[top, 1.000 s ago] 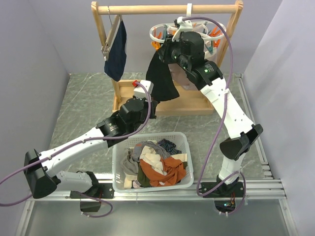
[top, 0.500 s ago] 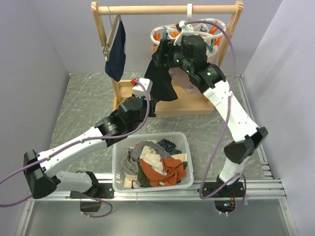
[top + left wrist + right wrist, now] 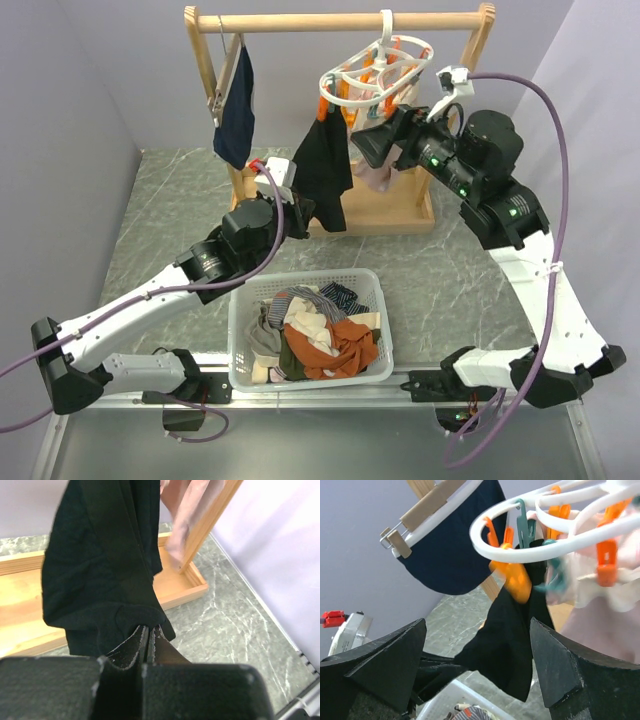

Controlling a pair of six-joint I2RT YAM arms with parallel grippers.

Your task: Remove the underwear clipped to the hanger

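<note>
The white ring hanger hangs from the wooden rail with orange and teal pegs. Black underwear dangles from an orange peg on the ring's left side. My left gripper is shut on the black underwear's lower edge, seen close up in the left wrist view with the gripper pinching the black underwear. My right gripper stands open just right of the black piece, below the ring, holding nothing. In the right wrist view the black underwear hangs between its spread fingers. Pale pink underwear hangs behind.
A navy garment hangs on a wooden clip hanger at the rail's left end. The rack's wooden base tray lies under the hanger. A white basket of mixed clothes sits near the front, between the arms. Purple walls close in both sides.
My right gripper has opened and drawn back to the right, away from the hanger ring. The ring has swung and tilted. My left gripper stays shut on the black underwear, shifted slightly left.
</note>
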